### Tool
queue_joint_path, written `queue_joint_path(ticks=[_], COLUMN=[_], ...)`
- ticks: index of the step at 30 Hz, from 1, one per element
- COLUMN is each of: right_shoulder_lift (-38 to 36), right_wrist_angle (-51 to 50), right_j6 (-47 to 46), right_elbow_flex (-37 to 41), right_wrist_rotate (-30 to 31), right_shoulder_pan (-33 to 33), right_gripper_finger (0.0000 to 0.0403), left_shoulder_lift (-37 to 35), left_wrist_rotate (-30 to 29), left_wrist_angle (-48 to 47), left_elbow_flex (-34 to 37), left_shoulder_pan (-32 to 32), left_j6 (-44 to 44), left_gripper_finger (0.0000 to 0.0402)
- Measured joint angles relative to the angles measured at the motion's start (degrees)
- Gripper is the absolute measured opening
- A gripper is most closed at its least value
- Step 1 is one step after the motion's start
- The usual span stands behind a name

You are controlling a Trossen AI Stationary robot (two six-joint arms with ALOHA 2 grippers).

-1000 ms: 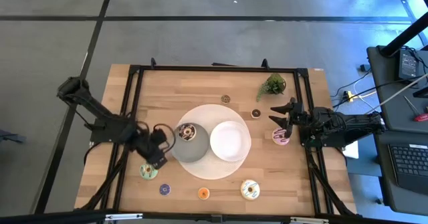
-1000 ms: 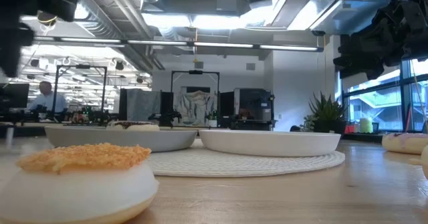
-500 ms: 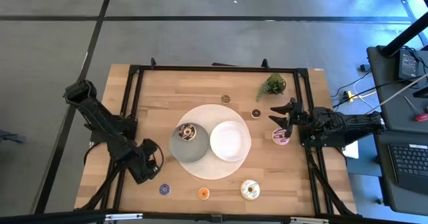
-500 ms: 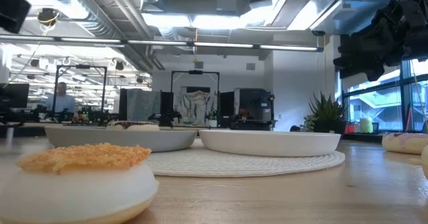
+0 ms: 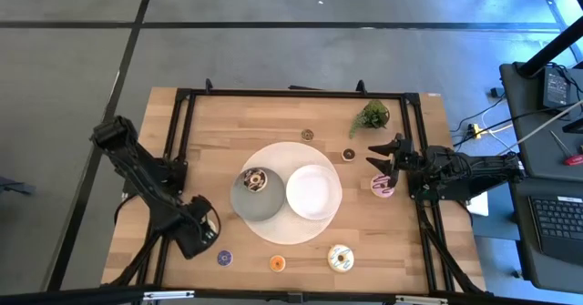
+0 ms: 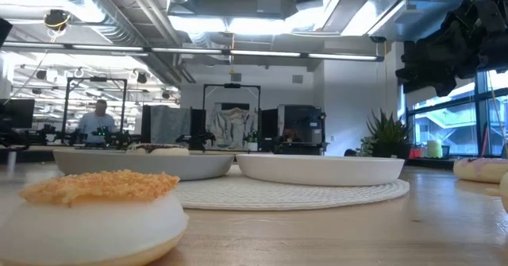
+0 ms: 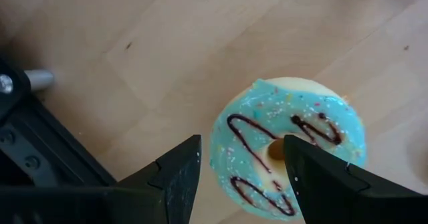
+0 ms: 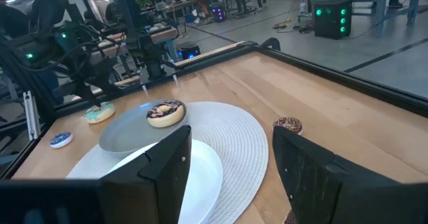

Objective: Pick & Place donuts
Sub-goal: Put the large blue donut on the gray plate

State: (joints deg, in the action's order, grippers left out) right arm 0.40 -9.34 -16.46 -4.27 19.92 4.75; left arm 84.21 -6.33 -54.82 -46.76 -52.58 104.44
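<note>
The green-iced donut [image 7: 287, 147] with chocolate drizzle lies flat on the wood near the table's left front. My left gripper [image 7: 241, 147] points down right above it, open; it hides the donut in the high view [image 5: 202, 235]. I cannot tell whether the fingers touch it. A chocolate donut [image 5: 256, 179] lies on the grey plate [image 5: 246, 207]. My right gripper [image 5: 375, 156] waits open and level at the table's right side, with the pink donut [image 5: 383, 186] beside it.
A white plate [image 5: 312, 191] shares the round white mat [image 5: 290, 234] with the grey plate. A cream donut [image 5: 340, 258], an orange mini [image 5: 278, 263] and a purple mini [image 5: 224, 258] lie near the front edge. Two brown minis [image 5: 308, 135] [image 5: 349, 154] and a plant [image 5: 371, 116] stand farther back.
My left gripper has gone from beside the grey plate toward the table's near left corner and down, turning as it went. It now stands over the green donut, which has not moved. Its fingers have stayed open.
</note>
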Motion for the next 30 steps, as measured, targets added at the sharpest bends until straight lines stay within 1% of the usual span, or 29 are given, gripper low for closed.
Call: queue_joint_path(ticks=[6,12,16,21,30], right_shoulder_lift=[0.00,0.00,0.00,0.00,0.00], right_wrist_angle=[0.00,0.00,0.02,0.02,0.02], right_j6=[-1.33,-1.22,-1.39,-1.47,-1.35], right_elbow_flex=[0.00,0.01,0.02,0.00,0.01], right_wrist_rotate=[-0.02,-0.01,1.01,0.98,0.98], right_shoulder_pan=[0.00,0.00,-0.02,-0.02,-0.02], right_gripper_finger=[0.0211,0.0211,0.0211,0.0211,0.0211], left_shoulder_lift=[1.52,1.55,1.55,1.55,1.55], left_wrist_rotate=[0.00,-0.32,-0.35,-0.39,0.96], left_wrist_angle=[0.61,0.95,0.91,0.89,0.87], left_elbow_flex=[0.00,0.00,0.00,0.00,0.00], left_shoulder_pan=[0.00,0.00,0.00,0.02,0.02], left_j6=[-5.15,-4.67,-0.44,3.62,4.33], left_gripper_finger=[0.0207,0.0206,0.0206,0.0194,0.0158])
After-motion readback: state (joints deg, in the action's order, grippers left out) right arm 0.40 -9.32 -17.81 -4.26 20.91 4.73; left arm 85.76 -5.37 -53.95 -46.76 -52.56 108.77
